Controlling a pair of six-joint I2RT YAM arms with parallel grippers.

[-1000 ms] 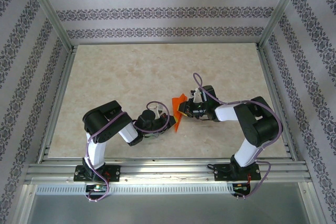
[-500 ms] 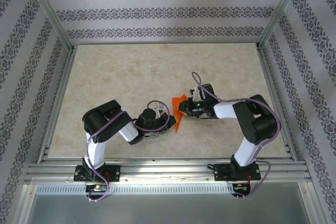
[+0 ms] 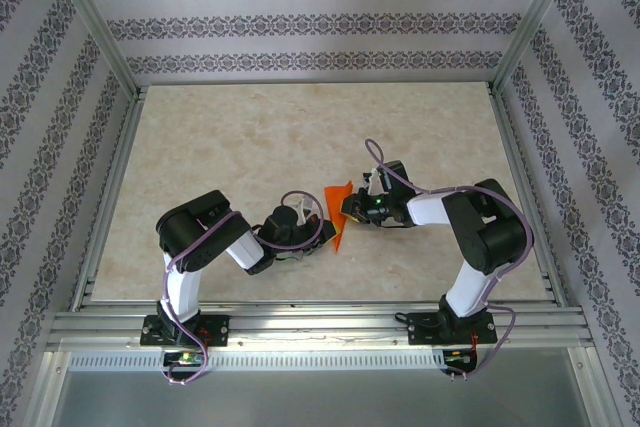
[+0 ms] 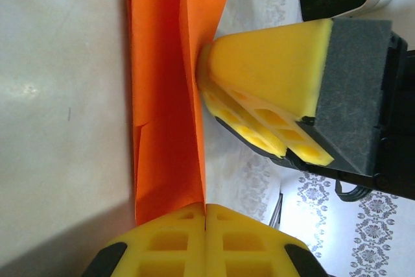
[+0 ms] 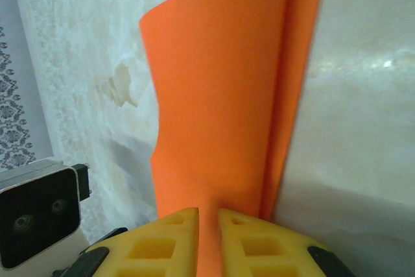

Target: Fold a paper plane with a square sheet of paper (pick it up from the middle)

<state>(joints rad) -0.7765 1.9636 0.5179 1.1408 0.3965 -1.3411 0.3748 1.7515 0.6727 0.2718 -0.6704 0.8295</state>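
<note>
From above, the orange paper [image 3: 339,218] rests on the table [image 3: 250,137], about midway between the left and right edges and closer to the near edge than the far one. It is folded into a narrow, pointed shape. The left tool [image 3: 322,233] reaches it from the left at its near end, and the right tool [image 3: 350,210] meets it from the right a little farther back, so the paper lies between the two.

In the left wrist camera, the left tool [image 4: 205,217] has its two yellow fingers pressed flat together with the lower edge of the orange paper [image 4: 165,95] pinched in the seam. The paper runs straight away from it, creased lengthwise with one flap standing up. The right tool [image 4: 206,79] comes in from the side, its fingertips pressed against the outer side of that raised flap.

In the right wrist camera, the right tool [image 5: 207,220] is nearly closed, with only a thin slot between its fingers, and the orange paper [image 5: 220,95] shows through that slot but is not gripped there. The sheet runs away from the fingers in a loose lengthwise fold, with the table [image 5: 363,95] beneath it.
</note>
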